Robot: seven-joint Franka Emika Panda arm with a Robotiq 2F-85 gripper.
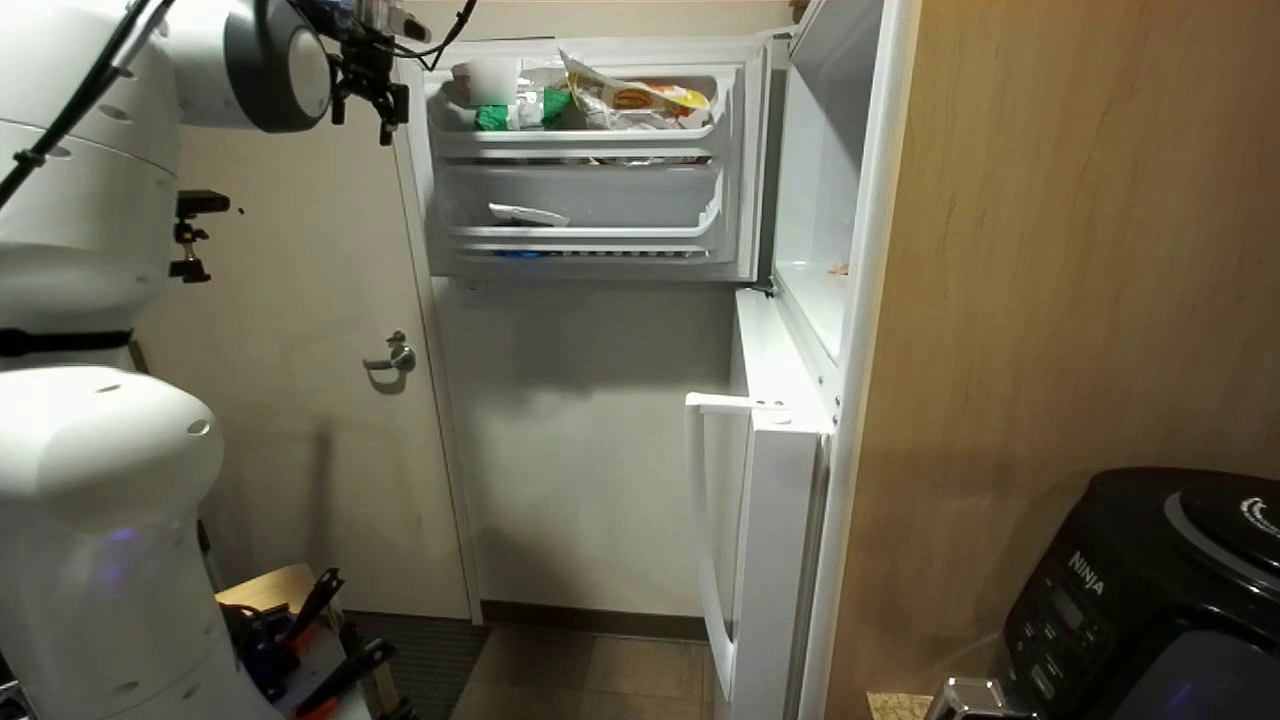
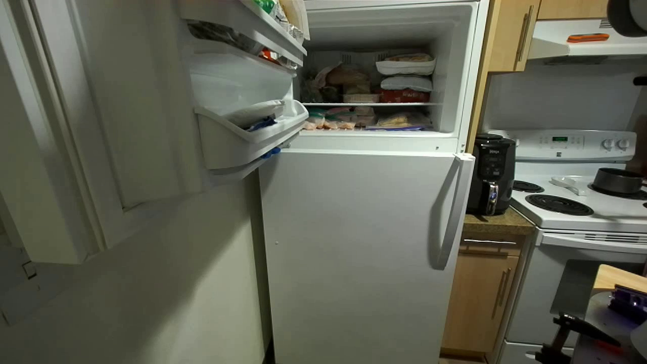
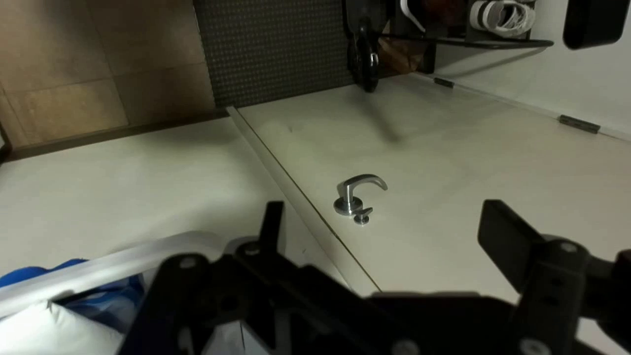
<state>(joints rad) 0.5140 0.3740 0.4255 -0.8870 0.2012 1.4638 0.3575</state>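
Beside the free edge of the open freezer door [image 1: 742, 170], at its upper left in an exterior view, hangs the gripper [image 3: 382, 222], its fingers spread wide with nothing between them. Through the gap the wrist view shows a room door [image 3: 434, 162] and its lever handle [image 3: 348, 203], well apart from the tips; whether a finger touches the freezer door cannot be told. In both exterior views that door stands swung out to the left of the freezer compartment [image 2: 467, 50], inner face bared. Its upper shelf [image 1: 560, 146] bears bags and packets [image 1: 640, 105]; its lower shelf [image 1: 590, 233] holds a white packet [image 3: 54, 333] with something blue [image 3: 111, 301] beside it, near and left in the wrist view. Working this close seems to call for small, slow moves that allow for the full spread of the fingers: the one nearer the shelves could snag a rim, so it is best kept clear. Any contact is better made on the firm edge of the door than on a shelf wall or a loose bag, which might tip out. The door probably swings easily, so pressure ought to be light and even.
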